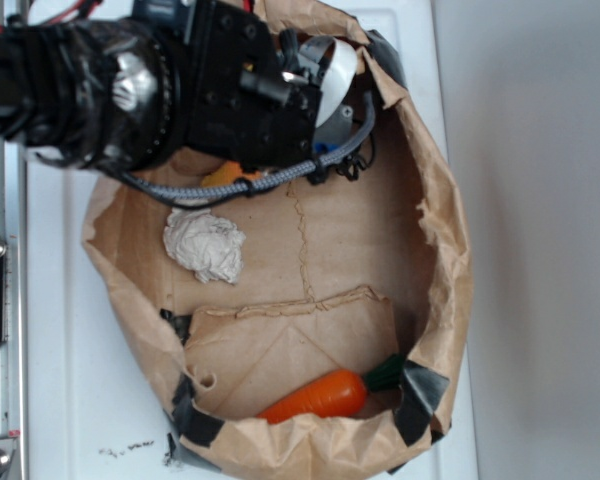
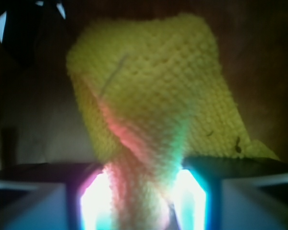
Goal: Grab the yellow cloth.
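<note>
The fingers [image 2: 144,201] are pinched tight on the yellow cloth [image 2: 153,91]. In the wrist view a twisted bit of cloth runs down between the two bright pads, and the rest spreads out wide above them. So I think the grab is made.

To do this step well, the fingers should keep squeezing and go up slowly and straight. Only a thin twist is held, so a quick pull could let it slip out. The bag [image 1: 450,260] has tall, floppy paper walls, so the arm [image 1: 110,90] should lift clear of the rim and not snag it.

Now look at the bag in the exterior view, going left to right. The white wad [image 1: 205,245] lies at the left side of the bag floor. The carrot [image 1: 315,397] lies at the bottom middle, well apart from the wad.

The arm covers the top left of the bag, so the cloth is almost all hidden there. Only a small yellow-orange bit peeks out under the arm, and I can't be sure it is the cloth. The wrist view is blurry and dark at the edges.
</note>
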### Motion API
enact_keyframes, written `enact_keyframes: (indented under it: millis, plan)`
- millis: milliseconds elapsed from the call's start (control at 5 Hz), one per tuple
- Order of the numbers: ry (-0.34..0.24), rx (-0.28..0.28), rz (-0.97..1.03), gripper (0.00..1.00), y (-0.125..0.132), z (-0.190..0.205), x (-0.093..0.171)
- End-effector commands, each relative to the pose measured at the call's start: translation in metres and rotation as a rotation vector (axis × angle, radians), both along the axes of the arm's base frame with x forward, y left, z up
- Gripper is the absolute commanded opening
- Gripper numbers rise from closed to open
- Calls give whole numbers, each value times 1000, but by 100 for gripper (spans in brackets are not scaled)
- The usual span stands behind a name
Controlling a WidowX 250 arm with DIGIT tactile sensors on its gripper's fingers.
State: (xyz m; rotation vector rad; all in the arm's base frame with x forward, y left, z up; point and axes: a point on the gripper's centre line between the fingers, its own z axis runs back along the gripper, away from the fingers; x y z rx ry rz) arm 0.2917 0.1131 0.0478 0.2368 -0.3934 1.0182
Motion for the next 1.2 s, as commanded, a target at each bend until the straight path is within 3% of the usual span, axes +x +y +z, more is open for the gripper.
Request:
enact_keyframes:
  millis: [0,400,600,1000]
  plan:
    - [-109,-68,-65,0,-2,59,7]
    - [-148,-238,-298,0,-55,125,-1]
    - [-240,-107,-323,0,-84,153,-19]
    - [-311,15,-372,0,-103,159,-31]
